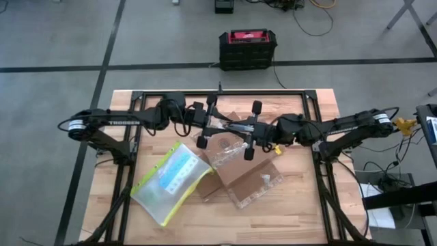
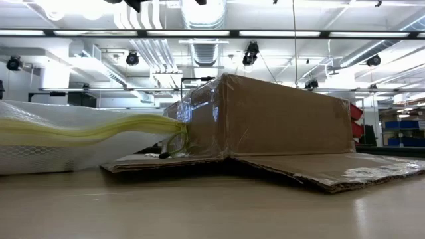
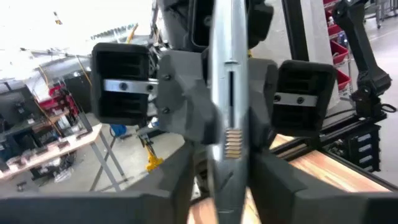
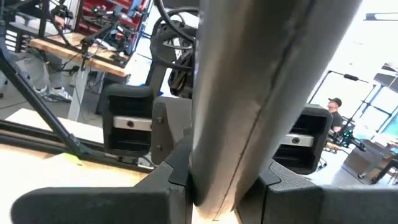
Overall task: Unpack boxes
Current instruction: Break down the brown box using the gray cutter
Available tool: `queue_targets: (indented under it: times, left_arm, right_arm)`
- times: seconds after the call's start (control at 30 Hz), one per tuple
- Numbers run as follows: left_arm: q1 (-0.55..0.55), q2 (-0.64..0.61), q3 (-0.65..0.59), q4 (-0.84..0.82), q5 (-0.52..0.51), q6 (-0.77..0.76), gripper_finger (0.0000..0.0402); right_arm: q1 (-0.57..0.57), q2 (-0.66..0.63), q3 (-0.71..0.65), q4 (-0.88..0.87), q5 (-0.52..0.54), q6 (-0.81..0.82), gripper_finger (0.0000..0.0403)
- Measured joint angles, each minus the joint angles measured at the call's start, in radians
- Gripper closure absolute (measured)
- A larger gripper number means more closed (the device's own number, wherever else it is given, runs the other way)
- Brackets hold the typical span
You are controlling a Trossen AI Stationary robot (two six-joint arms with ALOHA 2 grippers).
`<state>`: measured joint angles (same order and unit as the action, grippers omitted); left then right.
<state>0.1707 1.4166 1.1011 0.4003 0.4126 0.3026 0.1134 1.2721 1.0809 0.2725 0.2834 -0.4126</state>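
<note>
The box (image 1: 240, 174) is a flat brown carton with open flaps and shiny tape. It lies on the table in the middle and fills the low view (image 2: 279, 119). Above it both arms meet, level. Between them hangs a thin, flat, grey shiny item (image 1: 229, 128). My right gripper (image 4: 221, 199) is shut on it. My left gripper (image 3: 224, 193) is open; its fingers stand on either side of the item (image 3: 227, 112), and a narrow gap shows at one finger. My right gripper pinches the flat grey item by its edge (image 4: 225, 163) between its two fingers. The fingers come level from the table's right. The item stands edge-on in the hold, lifted clear above the box, and reaches out toward my left gripper.
A clear plastic pouch (image 1: 168, 182) with a yellow-green edge lies left of the box and touches it in the low view (image 2: 80, 136). A black-and-red case (image 1: 248, 48) stands on the floor beyond the table's far edge. Bare wood shows along the near edge.
</note>
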Motion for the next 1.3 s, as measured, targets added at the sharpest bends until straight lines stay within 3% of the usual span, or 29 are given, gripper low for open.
queue_targets:
  times: [0.17,0.33,0.57,0.77,0.9,1.1,1.3]
  left_arm:
    - [0.002,0.002,0.001,-0.014,-0.002,0.006,0.0218]
    - [0.009,0.004,0.001,-0.054,-0.005,0.007,0.0218]
    - [0.014,0.005,0.001,-0.057,-0.009,0.003,0.0268]
    - [0.017,0.005,0.001,-0.099,-0.014,0.019,0.0379]
    - [0.017,0.006,0.001,-0.072,-0.013,0.024,0.0386]
    - [0.016,0.003,0.000,0.014,0.059,0.033,0.0399]
    - [0.016,0.002,0.000,0.036,0.076,0.033,0.0398]
  right_arm:
    - [-0.005,-0.002,0.011,-0.017,-0.003,0.001,0.0346]
    - [-0.006,-0.003,0.053,-0.068,-0.002,0.007,0.0346]
    - [-0.009,-0.004,0.070,-0.125,-0.030,0.017,0.0346]
    - [-0.010,0.002,0.070,-0.121,-0.027,0.020,0.0346]
    - [-0.009,0.001,0.071,-0.115,-0.021,0.019,0.0345]
    - [-0.009,0.002,0.072,-0.117,-0.025,0.026,0.0298]
    - [-0.009,0.006,0.072,-0.099,-0.034,0.023,0.0310]
